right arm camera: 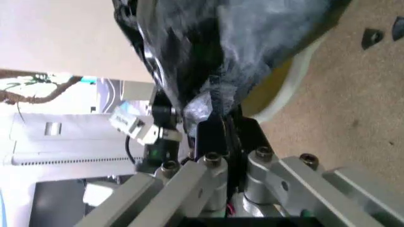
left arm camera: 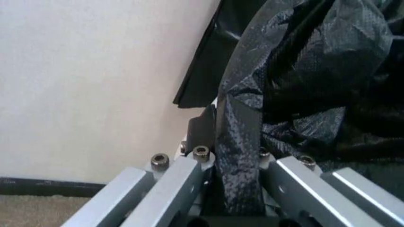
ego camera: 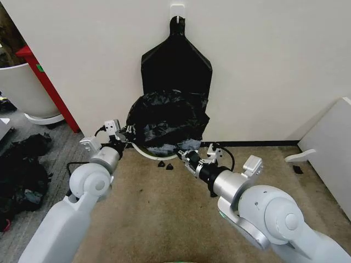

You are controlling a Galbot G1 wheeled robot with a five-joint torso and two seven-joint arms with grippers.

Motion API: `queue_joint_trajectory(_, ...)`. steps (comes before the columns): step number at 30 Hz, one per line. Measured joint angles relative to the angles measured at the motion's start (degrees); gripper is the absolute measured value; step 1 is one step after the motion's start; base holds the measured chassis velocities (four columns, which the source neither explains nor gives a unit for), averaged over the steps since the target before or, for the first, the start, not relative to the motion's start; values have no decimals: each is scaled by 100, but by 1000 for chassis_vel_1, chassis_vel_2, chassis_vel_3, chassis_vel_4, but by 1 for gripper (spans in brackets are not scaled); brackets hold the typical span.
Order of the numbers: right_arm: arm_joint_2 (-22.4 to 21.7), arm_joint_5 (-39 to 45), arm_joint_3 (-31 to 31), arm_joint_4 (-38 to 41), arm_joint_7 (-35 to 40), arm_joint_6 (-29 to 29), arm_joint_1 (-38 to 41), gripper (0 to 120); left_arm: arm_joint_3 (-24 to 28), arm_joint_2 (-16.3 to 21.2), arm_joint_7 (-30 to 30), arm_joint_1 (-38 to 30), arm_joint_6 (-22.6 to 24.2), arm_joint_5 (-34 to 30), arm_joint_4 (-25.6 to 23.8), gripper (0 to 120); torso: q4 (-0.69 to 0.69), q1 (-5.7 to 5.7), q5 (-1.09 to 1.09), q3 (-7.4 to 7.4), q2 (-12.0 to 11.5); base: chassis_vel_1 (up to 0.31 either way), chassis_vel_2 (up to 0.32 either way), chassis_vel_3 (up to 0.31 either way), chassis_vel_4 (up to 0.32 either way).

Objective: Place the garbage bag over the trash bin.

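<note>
We have the garbage bag (ego camera: 167,118) draped over the trash bin (ego camera: 143,150) at the wall, left gripper (ego camera: 124,134) and right gripper (ego camera: 184,155) both clamped on its edge at the left side and the front.

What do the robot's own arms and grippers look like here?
Both arms are smooth rounded white-grey shells ending in silver cylindrical wrists. The left gripper and right gripper are black-and-silver, with looping black cables. Their flat silver metal fingers carry hex bolts.
</note>
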Motion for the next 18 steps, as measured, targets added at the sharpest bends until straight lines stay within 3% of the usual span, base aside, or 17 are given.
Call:
queue_joint_trajectory(7, -88, -50, -138, 138, -138, -448, -394, 0, -8, 6, -128, -103, 34, -217, -42, 2, -1, 0, 0, 0, 0, 0, 0, 0, 0)
queue_joint_trajectory(18, 58, -406, -251, -412, -158, -815, -607, 0, -103, 62, -304, -100, 154, -673, -281, 2, 0, 0, 0, 0, 0, 0, 0, 0, 0)
